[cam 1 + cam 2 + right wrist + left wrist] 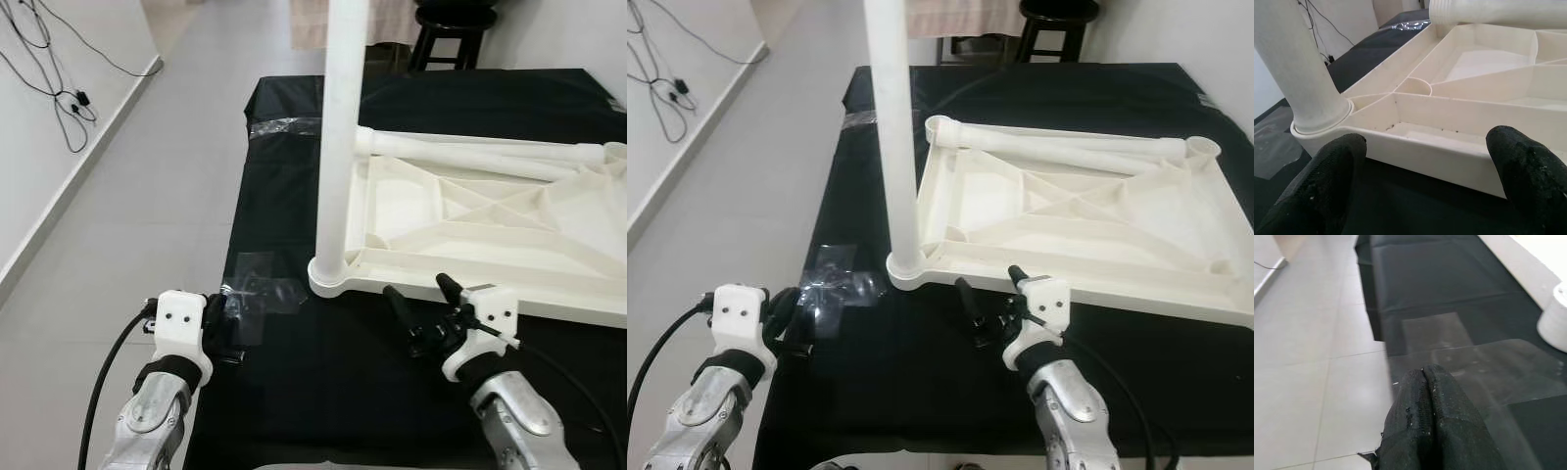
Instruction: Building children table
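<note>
Over black cloth [294,392], the right gripper [423,302] points spread-fingered at the overturned white plastic tabletop [470,220], while the left gripper [1426,382] hovers pressed together above clear tape [257,289].

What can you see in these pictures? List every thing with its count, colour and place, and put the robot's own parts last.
Tabletop: one, white, upside down on the black cloth.
Upright leg: one, white, standing in the tabletop's near left corner socket.
Loose legs: two, white, lying across the tabletop's far side.
Cloth: one, black, covering the work surface.
Clear tape: patches, on the cloth's left edge.
Stool: one, black, behind.
Cables: black, along the left wall.
Left gripper: shut, over the tape.
Right gripper: open, facing the tabletop's near edge.
</note>
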Controlling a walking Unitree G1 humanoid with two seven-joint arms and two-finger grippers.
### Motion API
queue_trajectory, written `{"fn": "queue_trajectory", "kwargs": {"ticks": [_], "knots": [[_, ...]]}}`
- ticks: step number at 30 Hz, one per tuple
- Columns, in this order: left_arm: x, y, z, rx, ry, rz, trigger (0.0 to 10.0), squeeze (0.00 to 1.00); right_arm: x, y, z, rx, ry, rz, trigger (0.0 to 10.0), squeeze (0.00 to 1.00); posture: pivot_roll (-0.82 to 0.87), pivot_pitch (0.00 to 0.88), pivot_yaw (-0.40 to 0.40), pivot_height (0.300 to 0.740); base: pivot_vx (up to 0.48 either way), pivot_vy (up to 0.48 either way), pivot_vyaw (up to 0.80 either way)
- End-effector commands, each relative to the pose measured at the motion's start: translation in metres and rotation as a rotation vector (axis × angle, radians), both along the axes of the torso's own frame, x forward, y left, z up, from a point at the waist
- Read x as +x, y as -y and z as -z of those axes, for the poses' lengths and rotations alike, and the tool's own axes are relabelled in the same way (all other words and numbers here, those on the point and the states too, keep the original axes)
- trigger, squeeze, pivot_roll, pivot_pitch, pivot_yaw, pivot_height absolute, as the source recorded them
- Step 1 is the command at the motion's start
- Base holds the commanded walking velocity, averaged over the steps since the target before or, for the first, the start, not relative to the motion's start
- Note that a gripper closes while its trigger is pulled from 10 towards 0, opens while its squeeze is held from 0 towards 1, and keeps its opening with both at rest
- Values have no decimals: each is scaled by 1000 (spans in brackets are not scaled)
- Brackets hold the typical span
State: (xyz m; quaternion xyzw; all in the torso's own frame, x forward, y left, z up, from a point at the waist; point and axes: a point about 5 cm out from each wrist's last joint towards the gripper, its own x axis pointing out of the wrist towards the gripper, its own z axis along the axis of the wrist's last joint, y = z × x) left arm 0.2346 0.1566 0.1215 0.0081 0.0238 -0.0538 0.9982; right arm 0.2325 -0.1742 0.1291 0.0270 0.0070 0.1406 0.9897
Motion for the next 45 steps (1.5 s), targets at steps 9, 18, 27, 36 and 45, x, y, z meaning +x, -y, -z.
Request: {"fn": "queue_trajectory", "kwargs": {"ticks": [9,18,27,36,45], "knots": [[-1,0,8,20,-52,17,10000,0,3,-1,4,-38,3,70,10000,0,-8,126,22,740,0,480,0],[-1,2,10,16,-58,32,10000,0,2,0,5,-43,2,79,10000,0,-9,122,21,740,0,480,0],[0,3,9,13,-56,36,10000,0,3,-1,5,-50,3,81,10000,0,-12,123,19,740,0,480,0],[5,2,2,9,-38,27,10000,0,13,-2,3,-60,12,85,10000,0,-14,126,22,740,0,480,0],[9,4,-2,35,-21,18,10000,0,19,-2,1,-61,5,102,10000,0,-14,130,25,740,0,252,0]]}}
